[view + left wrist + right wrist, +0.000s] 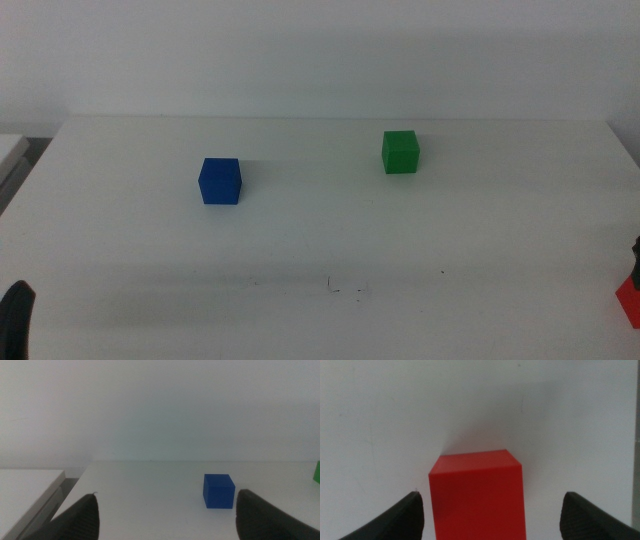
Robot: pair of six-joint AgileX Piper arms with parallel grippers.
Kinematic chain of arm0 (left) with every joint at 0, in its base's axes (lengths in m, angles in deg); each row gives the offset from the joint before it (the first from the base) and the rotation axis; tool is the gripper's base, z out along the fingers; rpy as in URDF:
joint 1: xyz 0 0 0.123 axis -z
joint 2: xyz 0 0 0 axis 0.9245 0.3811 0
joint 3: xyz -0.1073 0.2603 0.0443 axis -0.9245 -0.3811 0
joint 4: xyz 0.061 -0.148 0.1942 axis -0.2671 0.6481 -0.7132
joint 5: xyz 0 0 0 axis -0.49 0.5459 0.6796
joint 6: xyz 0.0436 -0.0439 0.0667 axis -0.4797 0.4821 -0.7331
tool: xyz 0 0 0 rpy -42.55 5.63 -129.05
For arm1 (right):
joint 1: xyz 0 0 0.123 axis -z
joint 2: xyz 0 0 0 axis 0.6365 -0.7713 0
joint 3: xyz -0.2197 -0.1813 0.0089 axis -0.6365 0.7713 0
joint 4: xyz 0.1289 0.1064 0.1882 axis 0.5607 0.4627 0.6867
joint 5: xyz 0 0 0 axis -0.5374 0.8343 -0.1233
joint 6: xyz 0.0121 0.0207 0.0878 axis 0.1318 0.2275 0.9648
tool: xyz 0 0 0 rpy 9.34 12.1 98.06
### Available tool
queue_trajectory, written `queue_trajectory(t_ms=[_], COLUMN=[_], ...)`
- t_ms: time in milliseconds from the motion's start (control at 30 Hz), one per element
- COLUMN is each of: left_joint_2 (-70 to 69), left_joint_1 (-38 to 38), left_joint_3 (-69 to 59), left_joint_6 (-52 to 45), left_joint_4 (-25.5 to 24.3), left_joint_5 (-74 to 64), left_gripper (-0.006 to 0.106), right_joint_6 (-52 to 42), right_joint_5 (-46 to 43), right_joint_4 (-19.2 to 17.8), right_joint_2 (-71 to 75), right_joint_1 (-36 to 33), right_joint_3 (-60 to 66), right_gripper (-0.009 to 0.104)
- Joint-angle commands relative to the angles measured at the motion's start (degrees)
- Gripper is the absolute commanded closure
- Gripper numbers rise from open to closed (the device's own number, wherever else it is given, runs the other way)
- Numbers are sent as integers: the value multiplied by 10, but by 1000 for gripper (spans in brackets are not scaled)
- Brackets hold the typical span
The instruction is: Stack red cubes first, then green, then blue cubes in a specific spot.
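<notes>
- My right pincer (490, 510) hangs over the near right edge of the counter (320, 230), its two dark jaws spread wide with the red cube (477, 495) between them.
- In my right wrist view there is a clear gap of white counter between each jaw and the cube's sides, so I am released and gripping nothing.
- In the middle view the red cube (628, 302) shows only as a red sliver at the right border, with a bit of my dark right pincer just above it.
- My left pincer (165, 515) waits at the near left corner of the counter; in the middle view only a dark tip shows by the bottom left edge.
- Its jaws also stand wide apart and hold nothing.
- The blue cube (220, 181) sits flat on the counter, left of centre and toward the far side; my left wrist view shows it (219, 491) ahead of the left pincer, well clear of both jaws.
- The green cube (401, 151) sits right of centre, a little farther back than the blue one and well apart from it; a thin green strip of it (317, 471) shows at the edge of my left wrist view.
- The marked spot (345, 290), a few faint dark scribbles, lies near the front middle of the counter, with no cube on it.
- All three cubes rest singly on the counter, none stacked.
</notes>
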Motion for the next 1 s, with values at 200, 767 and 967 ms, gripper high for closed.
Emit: queue_trajectory(t_ms=[200, 767, 967], left_joint_2=[-2, -2, -2], left_joint_1=[-2, -2, -2], left_joint_3=[0, 0, 0], left_joint_6=[5, 5, 5], left_joint_4=[-2, -2, -2], left_joint_5=[8, 8, 8], left_gripper=[7, 7, 7], right_joint_6=[-5, 196, 387], right_joint_5=[-25, 26, 121], right_joint_4=[0, -45, -50], right_joint_2=[-39, -38, -110], right_joint_1=[5, -162, -347], right_joint_3=[-4, -75, -250], right_gripper=[11, 92, 92])
